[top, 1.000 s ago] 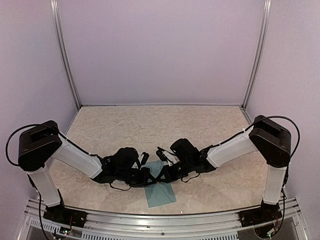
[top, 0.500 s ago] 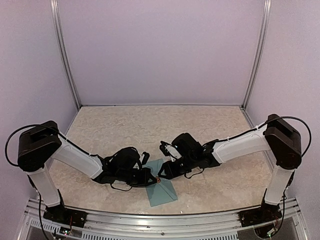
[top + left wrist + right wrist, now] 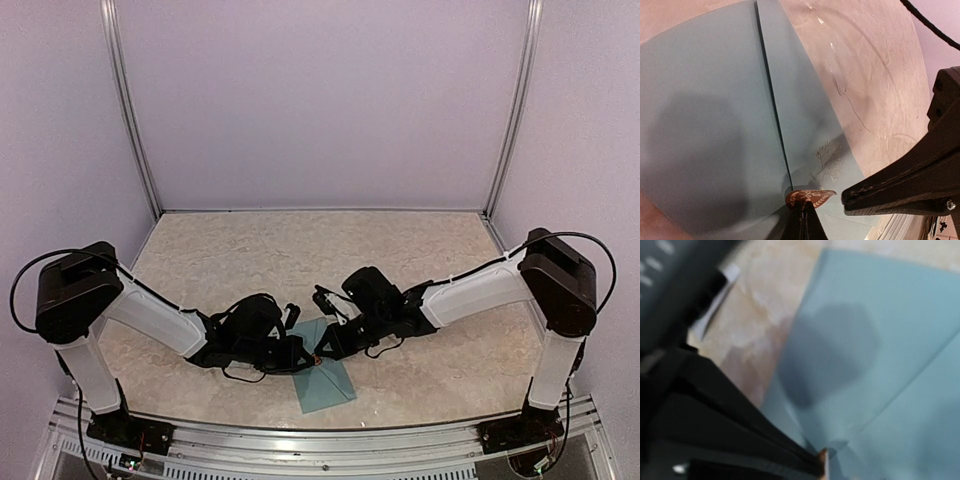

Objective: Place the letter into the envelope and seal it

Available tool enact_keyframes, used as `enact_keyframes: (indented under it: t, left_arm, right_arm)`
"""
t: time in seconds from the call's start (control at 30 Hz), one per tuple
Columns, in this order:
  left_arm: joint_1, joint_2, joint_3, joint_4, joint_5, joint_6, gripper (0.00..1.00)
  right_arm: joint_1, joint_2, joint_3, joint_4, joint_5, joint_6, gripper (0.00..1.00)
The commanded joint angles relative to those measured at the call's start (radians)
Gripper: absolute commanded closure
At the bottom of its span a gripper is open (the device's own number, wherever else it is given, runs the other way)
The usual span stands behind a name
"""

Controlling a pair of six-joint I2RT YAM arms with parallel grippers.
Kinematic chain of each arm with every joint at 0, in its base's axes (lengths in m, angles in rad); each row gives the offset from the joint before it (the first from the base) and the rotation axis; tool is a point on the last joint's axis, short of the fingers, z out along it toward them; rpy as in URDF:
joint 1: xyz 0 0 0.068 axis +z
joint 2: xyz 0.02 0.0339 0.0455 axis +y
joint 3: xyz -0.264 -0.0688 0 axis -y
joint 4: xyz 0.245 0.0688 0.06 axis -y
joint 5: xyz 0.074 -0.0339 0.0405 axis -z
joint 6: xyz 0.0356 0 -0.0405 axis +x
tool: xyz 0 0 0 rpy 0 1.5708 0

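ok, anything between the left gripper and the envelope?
Nothing visible blocks it. The left gripper, shut on a small brown seal sticker, sits right over the teal envelope. The shut right gripper is beside the sticker, not between.

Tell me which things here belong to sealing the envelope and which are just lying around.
Job: envelope, brown sticker in the shut left gripper, shut right gripper beside it. Letter not visible.
Lying about: nothing visible.

- The right arm [image 3: 470,290] has swung its elbow outward, toward the right wall
- A small brown sticker [image 3: 809,197] now shows at the tip of the left gripper [image 3: 802,225]
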Motion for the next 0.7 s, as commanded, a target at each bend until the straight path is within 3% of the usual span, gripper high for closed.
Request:
enact_keyframes:
  t: [0.0,0.33,0.67]
  left_arm:
    - [-0.013,0.055,-0.013,-0.141,-0.022,0.013,1.00]
    - [-0.016,0.046,-0.015,-0.147,-0.027,0.013,1.00]
    - [-0.016,0.048,-0.014,-0.141,-0.023,0.012,1.00]
  right_arm:
    - [0.007,0.056,0.034,0.014,-0.027,0.008,1.00]
    - [-0.002,0.099,0.036,-0.047,0.076,0.070,1.00]
    - [-0.004,0.137,0.037,-0.030,0.036,0.102,1.00]
